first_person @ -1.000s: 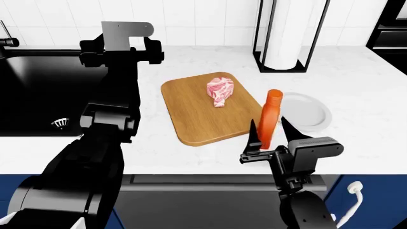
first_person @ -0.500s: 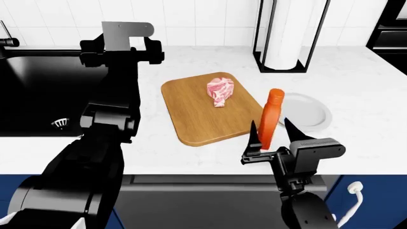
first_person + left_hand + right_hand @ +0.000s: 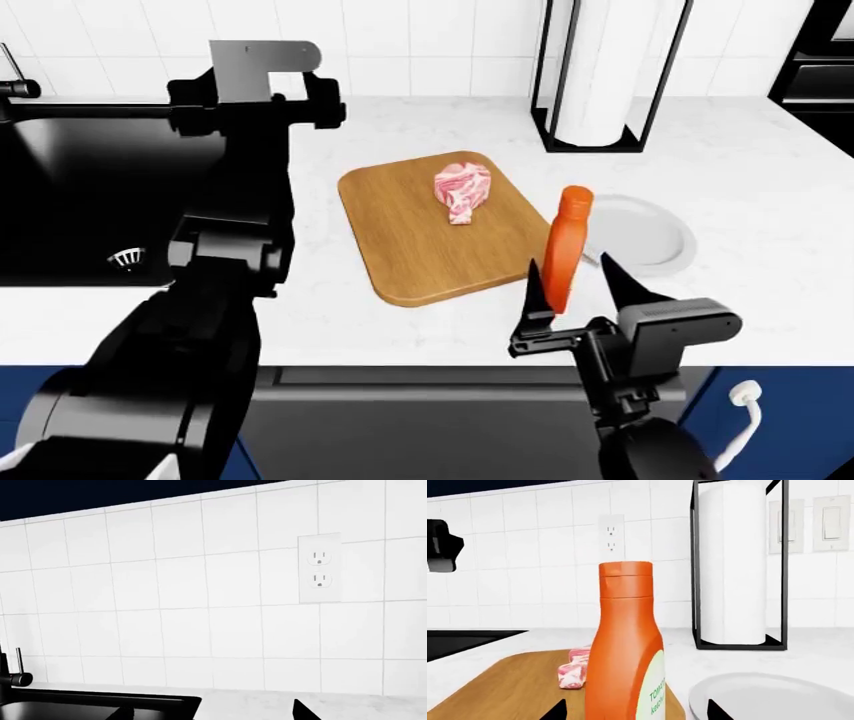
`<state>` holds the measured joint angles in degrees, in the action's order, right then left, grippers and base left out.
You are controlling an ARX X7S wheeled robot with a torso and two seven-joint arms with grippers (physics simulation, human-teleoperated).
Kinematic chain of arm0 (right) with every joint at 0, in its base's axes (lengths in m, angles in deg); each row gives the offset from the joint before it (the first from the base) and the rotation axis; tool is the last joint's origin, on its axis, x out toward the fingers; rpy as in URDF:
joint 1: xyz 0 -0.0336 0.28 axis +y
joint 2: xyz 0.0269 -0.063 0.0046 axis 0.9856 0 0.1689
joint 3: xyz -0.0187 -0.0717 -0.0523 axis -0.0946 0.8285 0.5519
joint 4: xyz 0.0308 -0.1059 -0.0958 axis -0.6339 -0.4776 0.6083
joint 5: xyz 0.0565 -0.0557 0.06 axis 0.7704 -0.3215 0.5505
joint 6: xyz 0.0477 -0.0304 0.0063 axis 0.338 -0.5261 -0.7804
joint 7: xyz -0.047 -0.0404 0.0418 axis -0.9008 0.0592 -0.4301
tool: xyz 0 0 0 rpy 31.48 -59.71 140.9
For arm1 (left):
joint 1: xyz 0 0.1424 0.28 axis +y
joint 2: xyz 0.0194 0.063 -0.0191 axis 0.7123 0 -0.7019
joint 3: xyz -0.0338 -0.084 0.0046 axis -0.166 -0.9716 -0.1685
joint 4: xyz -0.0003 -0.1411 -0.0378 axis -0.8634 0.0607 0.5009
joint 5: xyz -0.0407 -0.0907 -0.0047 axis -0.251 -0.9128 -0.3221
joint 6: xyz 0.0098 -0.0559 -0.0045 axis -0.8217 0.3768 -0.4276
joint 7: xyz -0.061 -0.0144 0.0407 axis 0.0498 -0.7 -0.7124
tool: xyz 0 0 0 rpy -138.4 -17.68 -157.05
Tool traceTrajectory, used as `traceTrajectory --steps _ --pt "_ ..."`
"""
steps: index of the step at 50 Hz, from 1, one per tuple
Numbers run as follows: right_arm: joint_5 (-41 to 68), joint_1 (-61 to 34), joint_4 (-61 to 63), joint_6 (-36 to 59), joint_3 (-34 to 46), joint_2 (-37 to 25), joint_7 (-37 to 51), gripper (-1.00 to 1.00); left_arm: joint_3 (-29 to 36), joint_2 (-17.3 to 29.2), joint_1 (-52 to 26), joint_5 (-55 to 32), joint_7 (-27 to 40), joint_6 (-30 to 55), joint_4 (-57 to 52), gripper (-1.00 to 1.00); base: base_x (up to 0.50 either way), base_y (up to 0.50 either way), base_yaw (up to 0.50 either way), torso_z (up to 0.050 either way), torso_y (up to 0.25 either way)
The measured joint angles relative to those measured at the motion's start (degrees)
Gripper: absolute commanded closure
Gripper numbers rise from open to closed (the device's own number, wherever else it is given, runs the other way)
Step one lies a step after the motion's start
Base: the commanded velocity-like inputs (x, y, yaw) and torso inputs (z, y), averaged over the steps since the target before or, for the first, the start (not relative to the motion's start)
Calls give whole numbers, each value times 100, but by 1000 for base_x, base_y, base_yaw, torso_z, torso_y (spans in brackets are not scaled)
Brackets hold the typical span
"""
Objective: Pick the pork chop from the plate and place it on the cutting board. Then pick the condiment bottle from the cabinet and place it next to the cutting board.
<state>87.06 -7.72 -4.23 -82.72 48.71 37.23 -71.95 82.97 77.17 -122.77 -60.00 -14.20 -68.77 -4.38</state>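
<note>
The orange-red condiment bottle [image 3: 566, 245] [image 3: 624, 645] stands upright at the right front edge of the wooden cutting board [image 3: 414, 240] [image 3: 500, 687], between it and the pale plate [image 3: 651, 232] [image 3: 774, 695]. I cannot tell whether its base rests on the board. The pork chop [image 3: 462, 190] [image 3: 575, 670] lies on the board's far part. My right gripper [image 3: 570, 268] [image 3: 635, 711] is open, with a finger on each side of the bottle's lower part and a gap on both sides. My left gripper [image 3: 210, 717] is open and empty, raised at the left facing the tiled wall.
A white paper-towel roll in a black wire stand [image 3: 601, 70] [image 3: 735, 565] stands behind the plate. A black sink [image 3: 80, 200] [image 3: 87, 705] lies at the left under my left arm [image 3: 247, 110]. The counter's front edge runs just under the right gripper.
My right gripper has moved only slightly, with the bottle still between its fingers. The bottle stays standing in place. The left arm has barely moved.
</note>
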Motion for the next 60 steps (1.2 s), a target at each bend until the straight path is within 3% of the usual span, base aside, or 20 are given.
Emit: traceTrajectory --steps 7,24,37,46,60 --pt "97 161 508 128 -8 -130 76 -100 -13 -10 51 -171 -263 63 -481 -100 0 0 0 0 0" --pt "343 602 1563 237 -44 -392 192 -100 132 375 1514 -610 -318 2387 -5195 -100 0 0 0 0 0" --pt "456 886 2541 397 -161 -663 459 -100 75 778 2806 -879 -100 3679 -8346 -100 0 0 0 0 0" --pt "652 710 3352 979 -228 -886 846 -100 -133 984 3843 -1192 -82 3866 -9809 -100 0 0 0 0 0" --pt "1431 -43 4403 2092 -360 -1127 1502 -100 -676 1086 5037 -1859 -181 3608 -10910 -100 0 0 0 0 0"
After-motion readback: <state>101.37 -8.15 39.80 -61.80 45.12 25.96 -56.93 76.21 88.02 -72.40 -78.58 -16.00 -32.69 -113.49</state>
